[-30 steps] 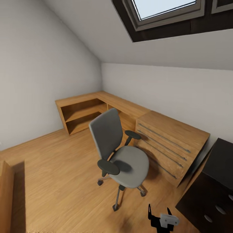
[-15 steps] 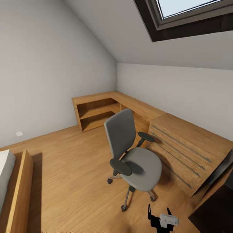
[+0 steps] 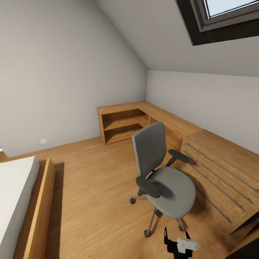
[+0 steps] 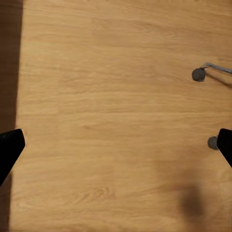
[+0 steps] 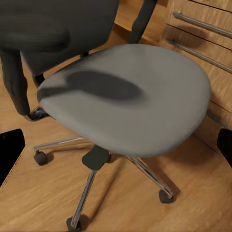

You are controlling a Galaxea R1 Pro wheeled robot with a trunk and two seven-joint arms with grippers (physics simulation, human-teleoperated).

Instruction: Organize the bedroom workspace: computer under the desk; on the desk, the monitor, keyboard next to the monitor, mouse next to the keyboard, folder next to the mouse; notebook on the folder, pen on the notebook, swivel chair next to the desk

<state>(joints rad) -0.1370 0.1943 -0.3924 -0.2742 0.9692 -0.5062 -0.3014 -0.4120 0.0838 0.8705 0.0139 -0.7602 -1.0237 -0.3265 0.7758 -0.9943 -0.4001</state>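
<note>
The swivel chair (image 3: 163, 176), grey with black armrests and a chrome wheeled base, stands on the wooden floor beside the light wooden cabinets. Its seat (image 5: 125, 96) is bare. My right gripper (image 3: 177, 235) is low in the head view, just in front of the chair, and its jaws stand open. In the right wrist view the open right gripper (image 5: 116, 150) faces the seat from close by. My left gripper (image 4: 116, 150) is open over bare floor, with two chair casters (image 4: 198, 74) off to one side. A dark sliver of the desk (image 3: 250, 251) shows at the bottom right corner. The folder, notebook, pen, monitor, keyboard, mouse and computer are out of view.
An L-shaped run of light wooden cabinets (image 3: 126, 122) and a drawer chest (image 3: 223, 172) line the far and right walls. A bed with a wooden frame (image 3: 36, 212) stands at the left. Open floor (image 3: 93, 180) lies between the bed and the chair. A skylight (image 3: 226, 14) sits in the sloped ceiling.
The camera has turned left, so the whole picture has shifted right. The bed has come into view at the left and most of the black desk has left at the right. The grippers are unchanged.
</note>
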